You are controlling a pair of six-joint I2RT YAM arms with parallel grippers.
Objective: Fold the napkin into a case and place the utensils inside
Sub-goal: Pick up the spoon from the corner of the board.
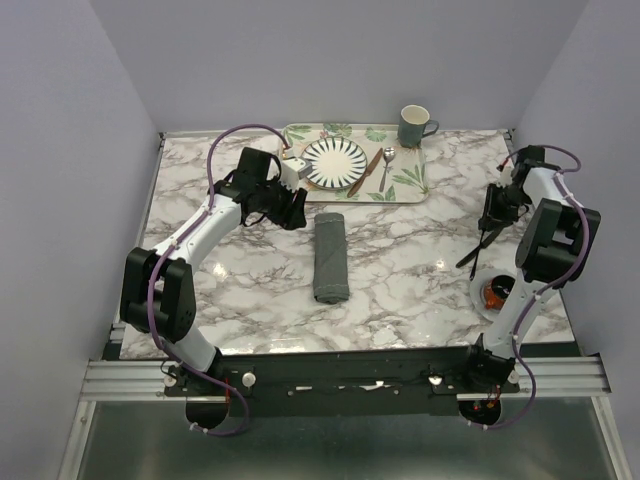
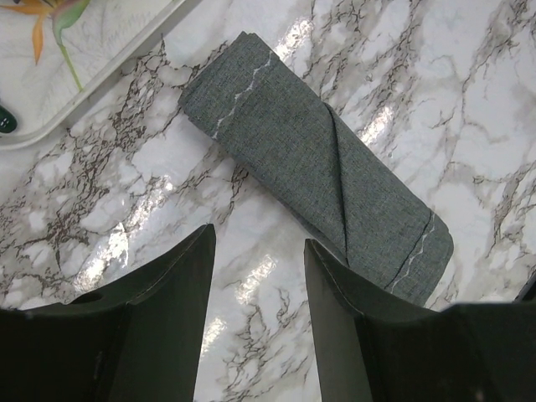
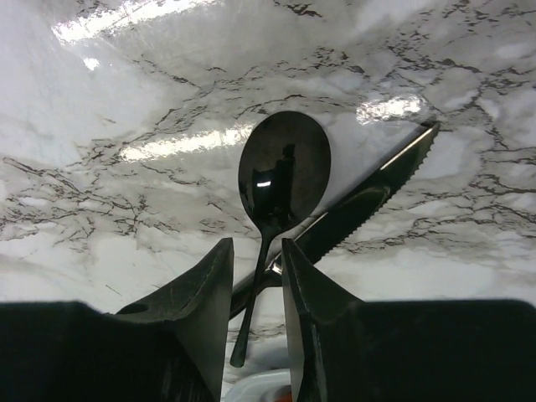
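The napkin lies folded as a long narrow dark grey case [image 1: 330, 258] in the middle of the table; it also shows in the left wrist view [image 2: 318, 163]. My left gripper [image 1: 293, 212] [image 2: 255, 251] is open and empty, well above the table at the case's far left. My right gripper [image 1: 491, 218] [image 3: 255, 244] is part open over a black spoon [image 3: 283, 172] and a black knife [image 3: 368, 201], which lie on the table at the right [image 1: 476, 251]. A brownish knife [image 1: 366, 171] and a silver spoon [image 1: 386, 166] lie on the tray. The fork is hidden.
A leaf-patterned tray [image 1: 408, 185] at the back holds a striped plate [image 1: 335, 162]. A grey mug [image 1: 414, 125] stands on its back right corner. A white bowl [image 1: 493, 291] sits near the right arm. A dark green tip [image 2: 5, 122] shows at the tray's edge.
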